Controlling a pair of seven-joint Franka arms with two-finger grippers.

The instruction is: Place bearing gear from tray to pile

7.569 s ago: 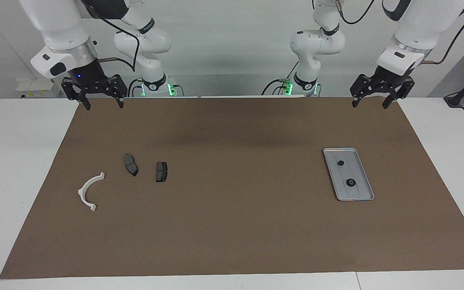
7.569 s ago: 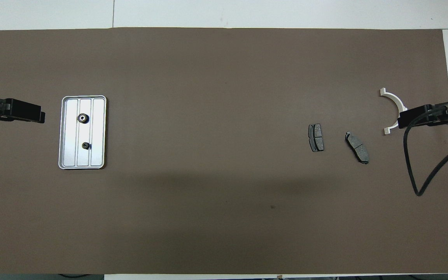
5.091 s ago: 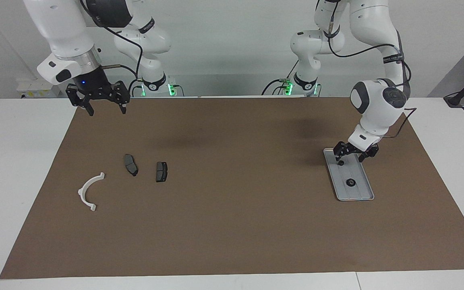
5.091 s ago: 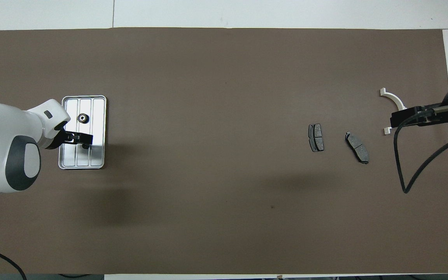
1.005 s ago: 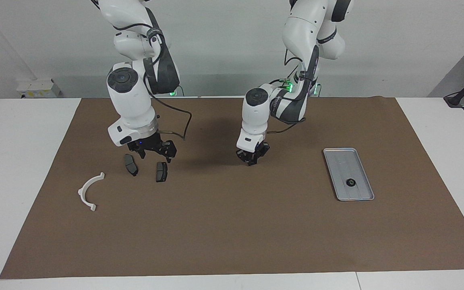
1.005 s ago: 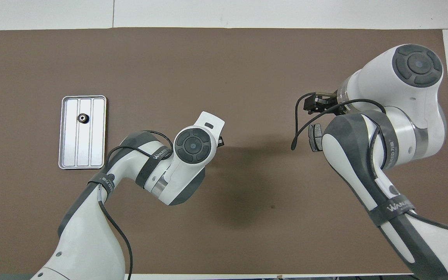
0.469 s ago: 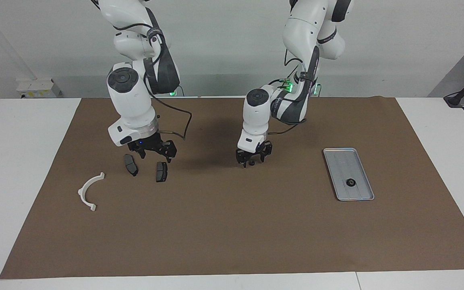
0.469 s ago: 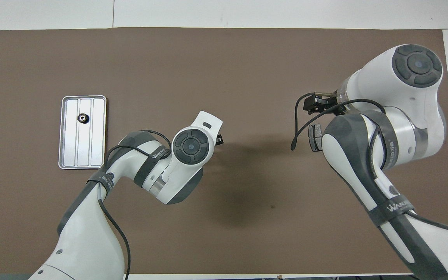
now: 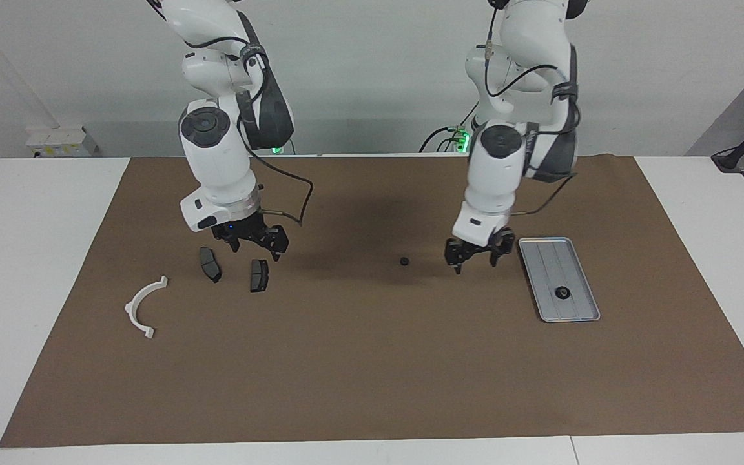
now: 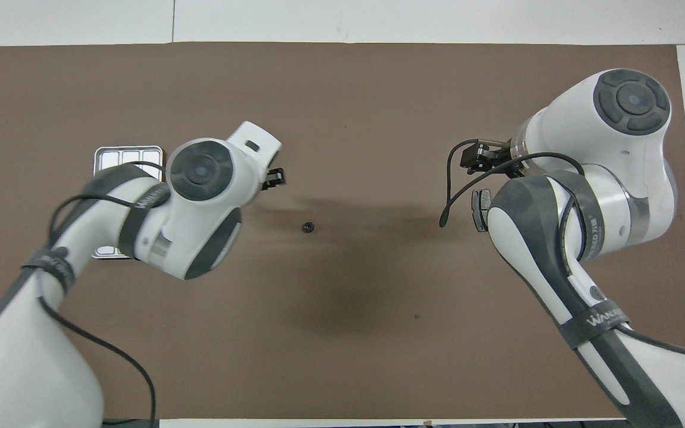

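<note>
Small black gear (image 9: 404, 261) loose on the brown mat (image 9: 372, 361) mid-table, between tray (image 9: 543, 248) and pile, clear of both sets of fingers; second gear (image 9: 563, 293) in the tray. Left gripper (image 9: 474, 257) open and empty, over the mat between loose gear and tray; right gripper (image 9: 252, 242) open and empty, over the two dark pads (image 9: 259, 276), white half-ring (image 9: 143, 307) toward the right arm's end. "WANJEED" or similar on the arm straps (image 10: 601, 321), not surely legible.

A silver-grey ridged tray (image 9: 575, 261), a small black gear (image 9: 404, 261), two dark grey pads (image 9: 258, 276) and a white bracket (image 9: 142, 308) are seen on brown matting (image 9: 372, 361).
</note>
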